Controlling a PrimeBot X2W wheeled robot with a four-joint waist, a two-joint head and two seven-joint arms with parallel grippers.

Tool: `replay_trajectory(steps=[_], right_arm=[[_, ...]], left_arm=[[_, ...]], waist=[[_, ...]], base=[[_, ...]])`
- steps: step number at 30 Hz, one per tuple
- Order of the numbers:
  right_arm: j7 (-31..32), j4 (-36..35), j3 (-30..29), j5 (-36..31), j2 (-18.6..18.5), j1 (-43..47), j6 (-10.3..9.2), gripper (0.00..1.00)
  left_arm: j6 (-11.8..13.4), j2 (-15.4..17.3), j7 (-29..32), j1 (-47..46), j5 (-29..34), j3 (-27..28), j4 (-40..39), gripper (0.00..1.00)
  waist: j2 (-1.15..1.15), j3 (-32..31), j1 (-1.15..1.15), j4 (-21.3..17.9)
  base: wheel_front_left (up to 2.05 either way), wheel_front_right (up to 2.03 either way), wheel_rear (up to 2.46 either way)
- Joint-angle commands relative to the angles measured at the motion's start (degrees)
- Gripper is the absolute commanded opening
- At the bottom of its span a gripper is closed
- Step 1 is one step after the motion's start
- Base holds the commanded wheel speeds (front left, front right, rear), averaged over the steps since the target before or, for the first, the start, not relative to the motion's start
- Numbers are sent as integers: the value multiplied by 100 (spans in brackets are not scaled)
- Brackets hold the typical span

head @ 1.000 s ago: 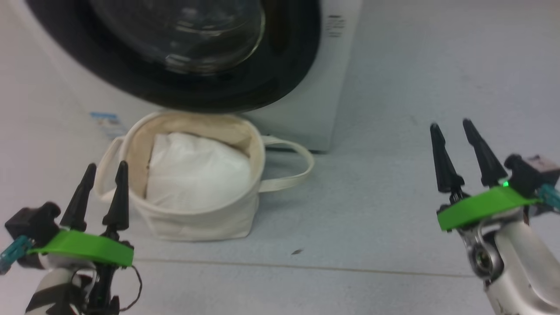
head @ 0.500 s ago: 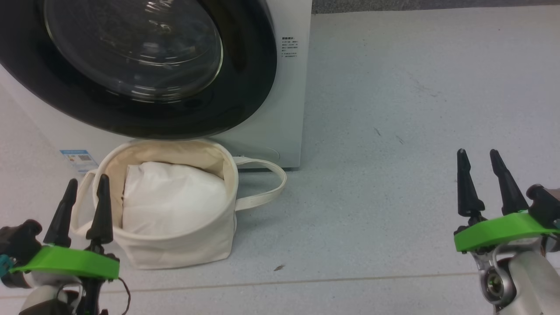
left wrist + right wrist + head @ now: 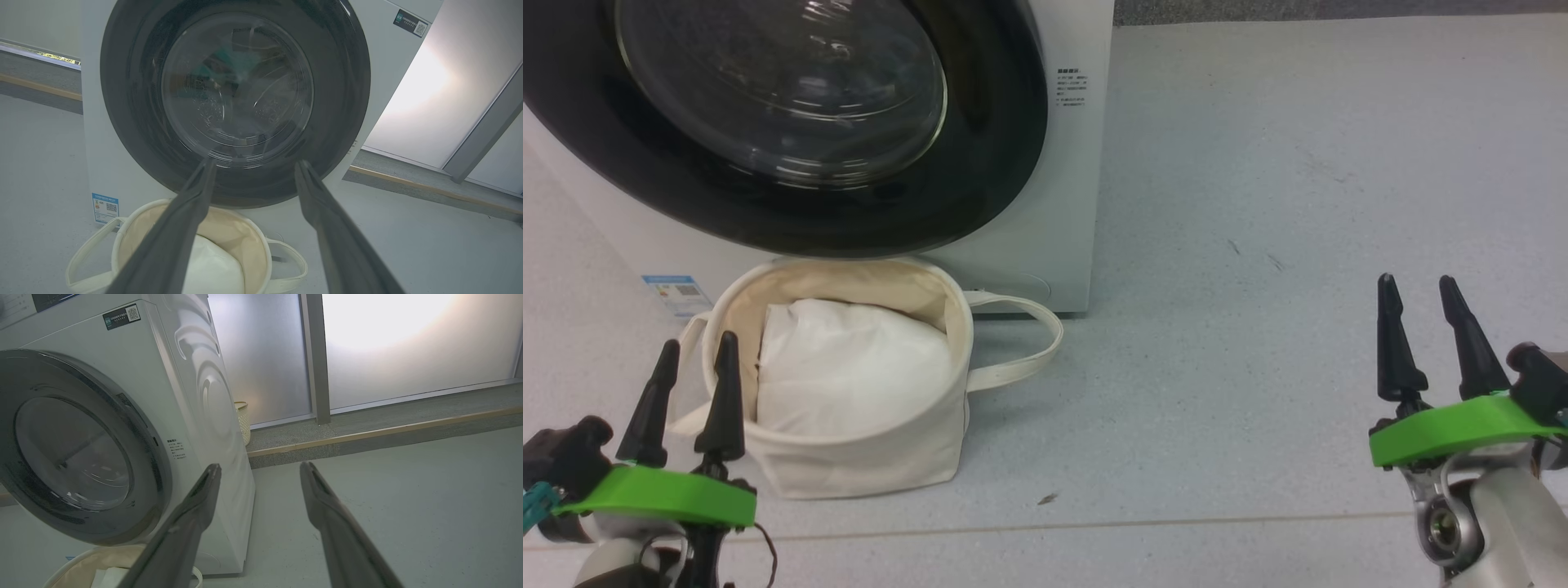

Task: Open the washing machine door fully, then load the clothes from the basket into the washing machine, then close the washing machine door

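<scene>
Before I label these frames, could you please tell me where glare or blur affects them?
Head view: sharp, light streaks on the door glass. Left wrist view: left fingers blurred, glare on the panel at right. Right wrist view: window washed out, right fingers soft.

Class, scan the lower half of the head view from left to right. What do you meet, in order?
left tool → basket → small dark speck → right tool
</scene>
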Motion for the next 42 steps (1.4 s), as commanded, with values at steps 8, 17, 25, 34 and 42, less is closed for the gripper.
replay_trajectory(steps=[8,17,25,34,42], right_arm=[[-28,-207,124,-37,-39,-111,-1,100],[-28,-182,138,-27,-42,-95,-1,100],[-28,-160,163,-7,-35,-58,-1,100],[1,9,61,-15,8,2,0,0],[72,236,66,205,116,132,0,0]], left_arm=[[-33,112,-69,-157,145,271,-140,100],[-33,81,-69,-151,107,259,-29,100],[-33,72,-69,-112,81,241,23,100],[1,-76,0,11,52,-34,339,0],[9,-227,95,141,-147,-31,538,0]], waist=[[0,25,0,9],[0,-13,0,12],[0,-48,0,17],[0,-22,0,46],[0,-36,4,47]], base=[[0,0,0],[0,0,0],[0,0,0],[0,0,0],[0,0,0]])
